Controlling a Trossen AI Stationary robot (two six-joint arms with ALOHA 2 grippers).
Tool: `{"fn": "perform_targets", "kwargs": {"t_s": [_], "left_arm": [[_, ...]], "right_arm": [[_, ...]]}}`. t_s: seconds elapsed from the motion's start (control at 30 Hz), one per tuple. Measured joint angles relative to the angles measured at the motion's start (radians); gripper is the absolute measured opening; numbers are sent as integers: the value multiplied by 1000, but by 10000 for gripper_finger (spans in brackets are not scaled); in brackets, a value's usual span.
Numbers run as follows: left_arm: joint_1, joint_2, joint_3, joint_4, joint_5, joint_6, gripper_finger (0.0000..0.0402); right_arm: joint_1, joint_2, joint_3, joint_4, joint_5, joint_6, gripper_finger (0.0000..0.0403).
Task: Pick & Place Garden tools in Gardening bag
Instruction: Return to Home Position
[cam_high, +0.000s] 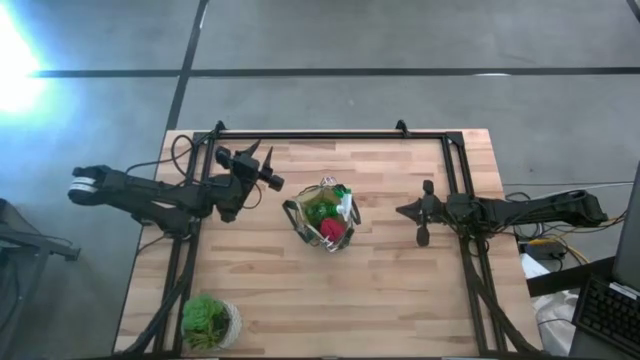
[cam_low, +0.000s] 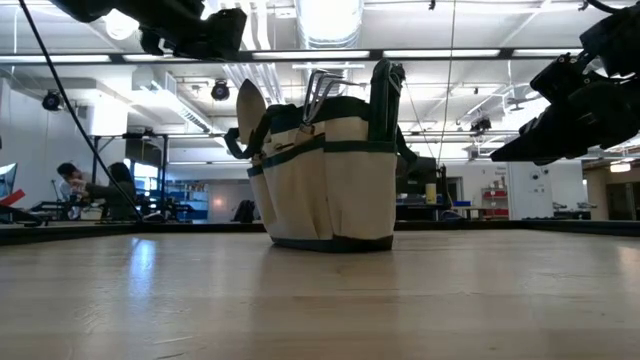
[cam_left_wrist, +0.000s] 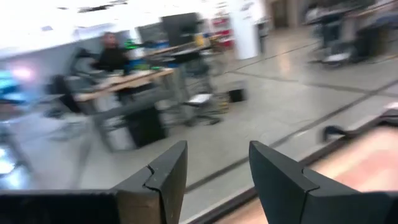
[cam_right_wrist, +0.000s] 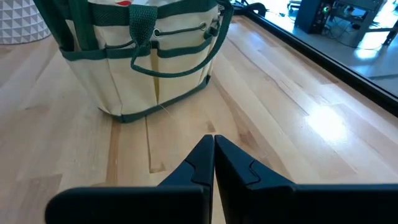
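- We count one gardening bag (cam_high: 325, 215) at mid-worktop (cam_high: 400, 300): beige, dark green trim, side pockets, strap handles.
- Garden tools (cam_low: 320, 88) stand up from it; we cannot tell how many.
- Left tool (cam_left_wrist: 217, 180), left of the bag: fingers apart.
- Right tool (cam_right_wrist: 213, 155), right of the bag: fingers together, empty.
- One potted plant (cam_high: 210, 322), near-left corner.

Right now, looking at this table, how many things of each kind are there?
Gardening bag: 1
Potted plant: 1
Robot grippers: 2 (left gripper open, right gripper shut, both off the bag)
Total: 4
The tools sticking out of the bag are too bunched to count.
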Motion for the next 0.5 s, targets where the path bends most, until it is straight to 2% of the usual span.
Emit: {"fn": "perform_targets", "kwargs": {"t_s": [0.1,0.23,0.3,0.4,0.5], "left_arm": [[0,-14,-34,-13,182,-23,174],[0,-78,-106,-20,554,-1,174],[0,-120,-150,-17,707,9,174],[0,-190,-220,-22,827,1,174],[0,-269,-286,-18,859,-23,174]], "right_arm": [[0,0,0,0,-1,0,8],[0,0,0,0,-1,0,9],[0,0,0,0,-1,0,9],[0,1,0,0,-1,0,9],[0,1,0,0,-1,0,9]]}}
